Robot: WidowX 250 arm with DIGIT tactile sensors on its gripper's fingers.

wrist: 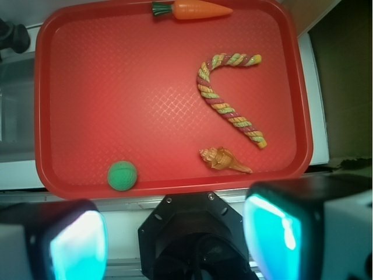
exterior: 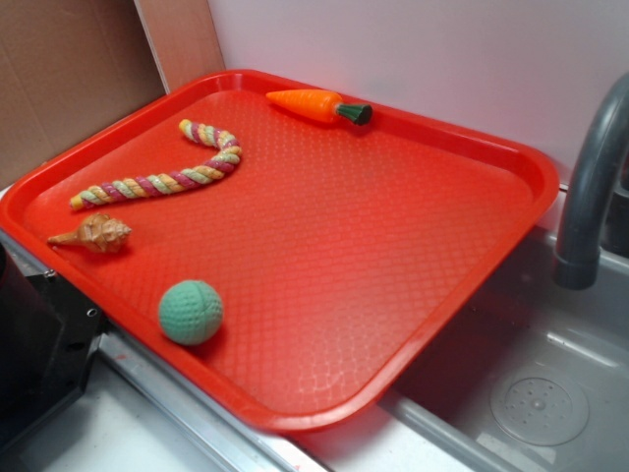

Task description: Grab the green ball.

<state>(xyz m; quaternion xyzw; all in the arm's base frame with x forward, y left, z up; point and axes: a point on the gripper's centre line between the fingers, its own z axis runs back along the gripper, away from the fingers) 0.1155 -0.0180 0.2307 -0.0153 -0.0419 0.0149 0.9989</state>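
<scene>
Pincer spread wide at the bottom of the wrist view, empty, one glowing teal pad at each side with a clear gap between. Poised above the black base and the pale surface just outside the near rim of the red tray, touching nothing. Not seen in the exterior view.

Closest on the tray: green ball, resting in the near corner, just inside the rim and apart from the other items. Left of the gap between the pads in the wrist view.

Further along the near edge: tan shell, lying on its side, well apart from the ball. Just beyond it, striped rope bent like a cane, close to the shell but not touching.

At the far rim: toy carrot, flat, green tip toward the ball's side of the tray.

Beside the tray in the exterior view: grey faucet over a metal sink.
</scene>
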